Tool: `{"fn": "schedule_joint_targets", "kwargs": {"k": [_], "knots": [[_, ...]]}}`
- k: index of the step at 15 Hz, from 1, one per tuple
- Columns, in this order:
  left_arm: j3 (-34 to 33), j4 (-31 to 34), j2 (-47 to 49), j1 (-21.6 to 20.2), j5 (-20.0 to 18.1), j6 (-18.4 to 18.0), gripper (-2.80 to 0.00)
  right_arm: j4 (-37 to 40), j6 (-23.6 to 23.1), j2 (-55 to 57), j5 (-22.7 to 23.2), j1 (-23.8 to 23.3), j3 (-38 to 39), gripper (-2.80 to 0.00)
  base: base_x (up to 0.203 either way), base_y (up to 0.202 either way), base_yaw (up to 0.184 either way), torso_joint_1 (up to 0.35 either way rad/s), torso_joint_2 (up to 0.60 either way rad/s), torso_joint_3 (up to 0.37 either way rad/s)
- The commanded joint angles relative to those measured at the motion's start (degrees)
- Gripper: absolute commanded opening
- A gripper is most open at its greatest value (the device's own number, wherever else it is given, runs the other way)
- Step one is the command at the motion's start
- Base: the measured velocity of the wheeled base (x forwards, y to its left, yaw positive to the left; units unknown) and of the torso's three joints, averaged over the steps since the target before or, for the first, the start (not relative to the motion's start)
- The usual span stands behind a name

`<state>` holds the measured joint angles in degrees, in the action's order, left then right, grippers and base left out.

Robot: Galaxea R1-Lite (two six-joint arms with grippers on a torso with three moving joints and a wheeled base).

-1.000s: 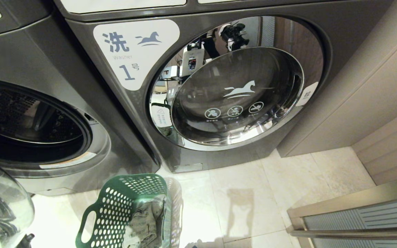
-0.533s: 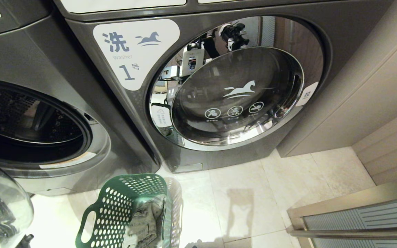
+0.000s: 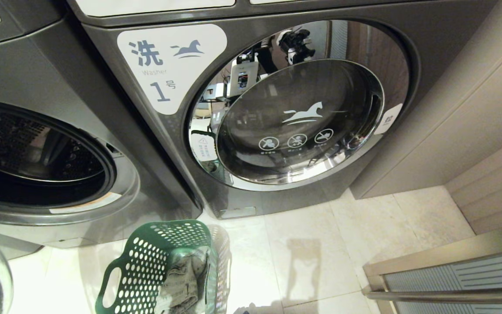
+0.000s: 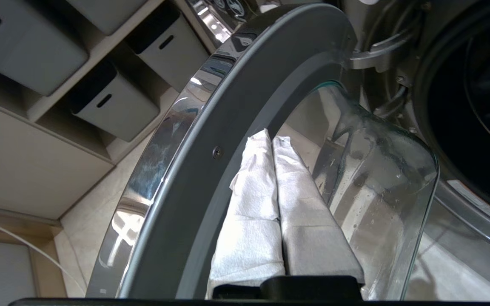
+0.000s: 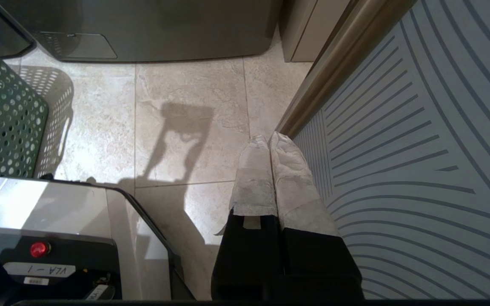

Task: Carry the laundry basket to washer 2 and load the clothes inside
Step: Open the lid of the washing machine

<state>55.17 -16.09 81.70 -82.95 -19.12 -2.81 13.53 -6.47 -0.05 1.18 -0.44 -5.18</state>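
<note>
Left wrist view: left gripper, fingers pressed together, touching washer 2's open door; right gripper likewise closed, empty

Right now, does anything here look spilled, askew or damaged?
Nothing stands out. The laundry basket stands on the floor with the clothes inside, none spilled. The left-hand washer's door hangs open, the shut left gripper at its inner side; washer 1 is closed.

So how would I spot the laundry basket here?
Start at the grey washer marked 1, whose round door is shut. On the pale tiled floor in front of the open washer to its left stands the laundry basket: the only green thing, its walls full of round holes, with crumpled clothes inside.
</note>
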Motion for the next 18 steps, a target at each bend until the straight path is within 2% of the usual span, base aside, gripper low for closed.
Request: {"fn": "schedule_joint_targets", "kwargs": {"k": [1,8,15,18], "knots": [[0.2,-1.3,0.4,-1.0,-0.1,-0.8,-2.80,0.1,0.0,0.0,0.0,0.0,0.0,-2.80,0.000,0.000,0.000,0.000,0.00,0.000],[0.2,-6.0,9.1,-8.6,-0.2,-5.7,-2.80,0.1,-0.1,0.0,0.0,0.0,0.0,-2.80,0.000,0.000,0.000,0.000,0.00,0.000],[2.3,-7.0,15.7,-9.2,-0.5,-6.7,-2.80,0.1,0.0,0.0,0.0,0.0,0.0,-2.80,0.000,0.000,0.000,0.000,0.00,0.000],[3.0,-10.1,17.9,-9.8,-0.4,-6.7,-2.80,0.1,-0.1,0.0,0.0,0.0,0.0,-2.80,0.000,0.000,0.000,0.000,0.00,0.000]]}}
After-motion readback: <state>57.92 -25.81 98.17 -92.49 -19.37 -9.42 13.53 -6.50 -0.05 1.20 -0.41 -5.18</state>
